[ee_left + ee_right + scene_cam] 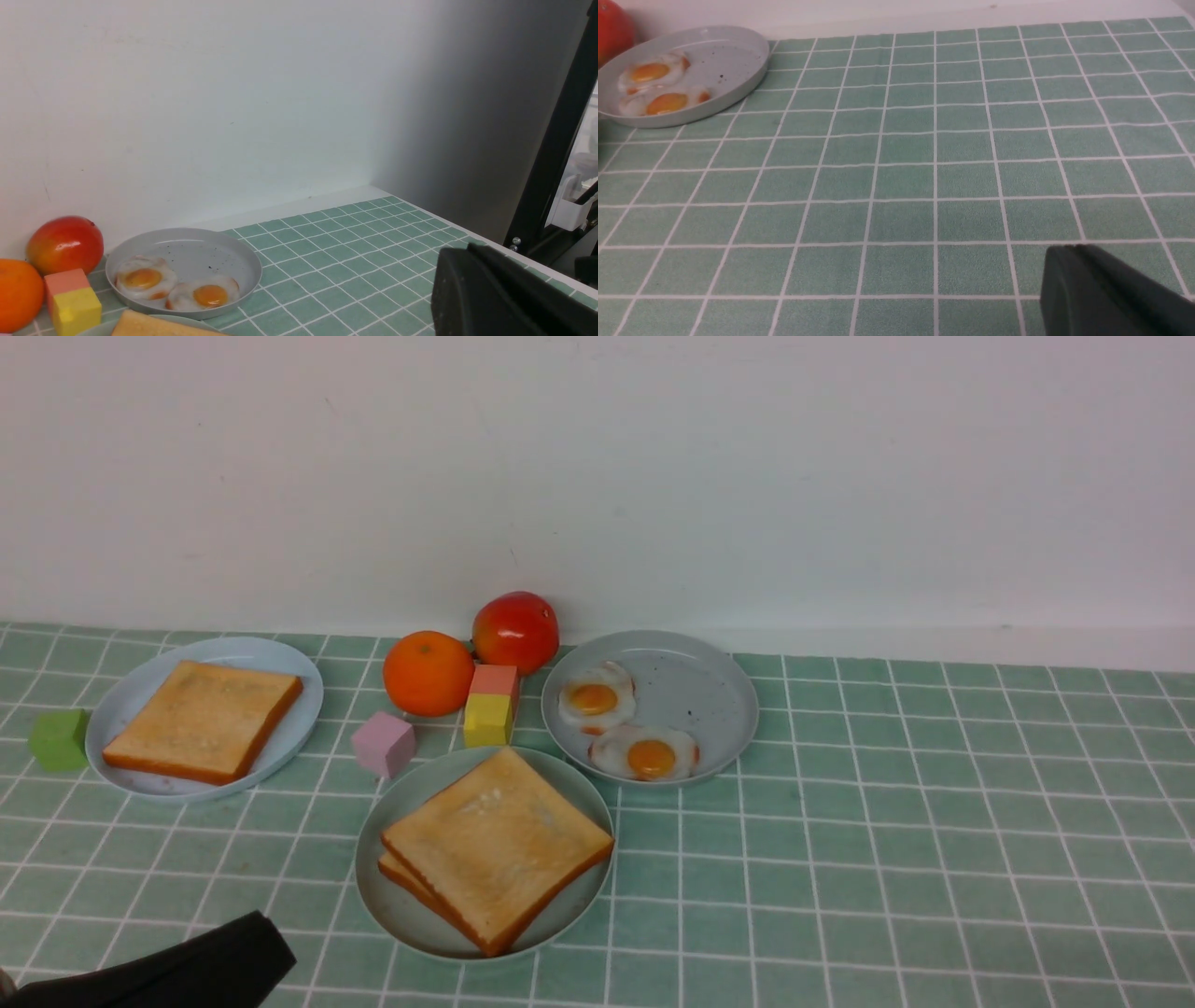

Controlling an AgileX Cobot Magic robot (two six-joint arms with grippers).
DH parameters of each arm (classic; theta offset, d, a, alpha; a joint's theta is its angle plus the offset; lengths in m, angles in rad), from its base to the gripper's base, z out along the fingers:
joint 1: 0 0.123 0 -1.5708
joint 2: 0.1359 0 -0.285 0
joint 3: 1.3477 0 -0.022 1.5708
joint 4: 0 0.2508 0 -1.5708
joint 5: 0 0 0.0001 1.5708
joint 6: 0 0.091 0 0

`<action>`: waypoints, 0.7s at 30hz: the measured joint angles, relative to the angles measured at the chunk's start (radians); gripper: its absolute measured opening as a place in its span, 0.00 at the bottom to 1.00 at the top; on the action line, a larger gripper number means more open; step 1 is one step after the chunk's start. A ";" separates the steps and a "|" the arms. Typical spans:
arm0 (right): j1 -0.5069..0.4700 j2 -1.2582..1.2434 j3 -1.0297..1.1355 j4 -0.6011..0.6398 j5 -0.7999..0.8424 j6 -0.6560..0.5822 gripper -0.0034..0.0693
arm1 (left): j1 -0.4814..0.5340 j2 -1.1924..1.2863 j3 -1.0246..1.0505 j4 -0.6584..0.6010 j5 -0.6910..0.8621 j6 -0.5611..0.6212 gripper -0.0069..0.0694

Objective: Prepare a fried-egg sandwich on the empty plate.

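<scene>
Mint-green plate (383,887) sits at front centre of the checked cloth (887,859). On it, two toast slices stacked as the sandwich (495,849); the egg between them is not visible. Grey speckled plate (691,691) just behind and right holds two fried eggs (624,726). Bluish plate (140,700) at far left carries one toast slice (203,719). Left gripper (219,963) raised at the front-left edge, fingers closed, holding nothing. Right gripper (1106,294) shows only in its wrist view, closed and empty above bare cloth.

Orange (428,673), mango (515,631), 4 blocks (384,744).
</scene>
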 joint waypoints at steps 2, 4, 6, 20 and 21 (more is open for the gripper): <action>0.000 0.000 0.000 0.000 0.000 0.000 0.03 | 0.000 0.000 0.000 0.000 0.000 0.000 0.07; 0.000 0.000 0.000 0.000 0.000 0.000 0.03 | 0.000 0.000 0.000 0.000 0.000 0.000 0.08; 0.000 0.000 0.000 0.000 0.000 0.000 0.04 | 0.000 0.000 0.000 0.000 0.000 0.000 0.08; 0.000 0.000 0.000 0.000 0.000 0.000 0.05 | 0.037 -0.006 0.032 -0.028 0.021 0.047 0.09; 0.000 0.000 0.000 0.000 0.000 0.000 0.05 | 0.069 -0.013 0.038 -0.035 0.029 0.056 0.09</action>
